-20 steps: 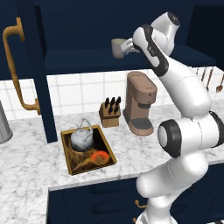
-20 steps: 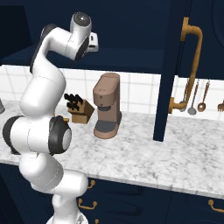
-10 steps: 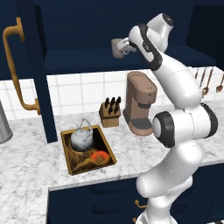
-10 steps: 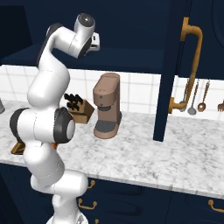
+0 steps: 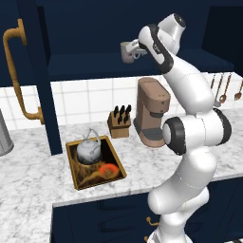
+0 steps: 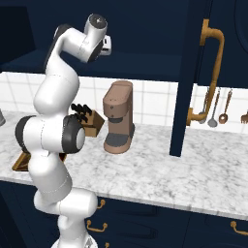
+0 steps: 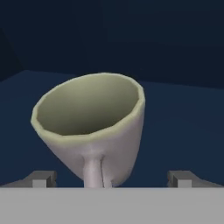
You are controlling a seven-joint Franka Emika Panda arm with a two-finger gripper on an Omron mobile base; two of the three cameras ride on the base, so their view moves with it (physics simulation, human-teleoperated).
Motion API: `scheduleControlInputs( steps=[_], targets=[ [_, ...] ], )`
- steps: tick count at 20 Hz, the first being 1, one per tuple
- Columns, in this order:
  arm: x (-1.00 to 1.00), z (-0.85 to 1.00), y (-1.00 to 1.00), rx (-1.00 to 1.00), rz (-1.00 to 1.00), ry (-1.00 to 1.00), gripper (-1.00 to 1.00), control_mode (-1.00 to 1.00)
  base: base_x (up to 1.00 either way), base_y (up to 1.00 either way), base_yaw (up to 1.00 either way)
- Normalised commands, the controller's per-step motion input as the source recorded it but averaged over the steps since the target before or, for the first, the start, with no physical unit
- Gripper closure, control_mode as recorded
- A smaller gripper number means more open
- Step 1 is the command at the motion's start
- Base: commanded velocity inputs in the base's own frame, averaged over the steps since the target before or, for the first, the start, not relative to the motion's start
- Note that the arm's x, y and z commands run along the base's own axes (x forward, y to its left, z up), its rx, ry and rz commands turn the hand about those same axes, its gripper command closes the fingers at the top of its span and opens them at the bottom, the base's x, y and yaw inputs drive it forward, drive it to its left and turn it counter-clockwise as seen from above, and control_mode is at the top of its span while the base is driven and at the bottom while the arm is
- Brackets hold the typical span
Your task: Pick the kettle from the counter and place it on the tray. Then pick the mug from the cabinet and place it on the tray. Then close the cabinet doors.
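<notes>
The beige-grey mug stands on the navy shelf of the open cabinet. My gripper is level with it and open, just to its right. In the hand view the mug is close, its handle facing me, with one fingertip on each side, wide apart and not touching it. The silver kettle sits inside the tray on the marbled counter. Both cabinet doors stand open: the left door and the right door, each with a brass handle.
A brown coffee machine and a knife block stand at the back of the counter under the cabinet. Utensils hang on the tiled wall at right. A metal pot is at the far left edge.
The arm's upper links have swung a little and the hand has edged closer to the mug. The jaws have stayed open; the mug, kettle and tray have not moved.
</notes>
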Motion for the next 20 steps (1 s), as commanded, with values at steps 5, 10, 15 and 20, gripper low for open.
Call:
scheduleControlInputs(
  steps=[5, 10, 15, 20],
  targets=[
    [-0.11, 0.00, 0.16, 0.00, 0.00, -0.06, -1.00, -1.00, 0.00, 0.00, 0.00],
    [0.00, -0.08, 0.07, 0.00, 0.00, 0.00, -1.00, -1.00, 0.00, 0.00, 0.00],
    [-0.02, -0.07, 0.00, 0.00, 0.00, -0.01, 1.00, -1.00, 0.00, 0.00, 0.00],
    [0.00, 0.00, 0.00, 0.00, 0.00, -0.09, 1.00, -1.00, 0.00, 0.00, 0.00]
  ],
)
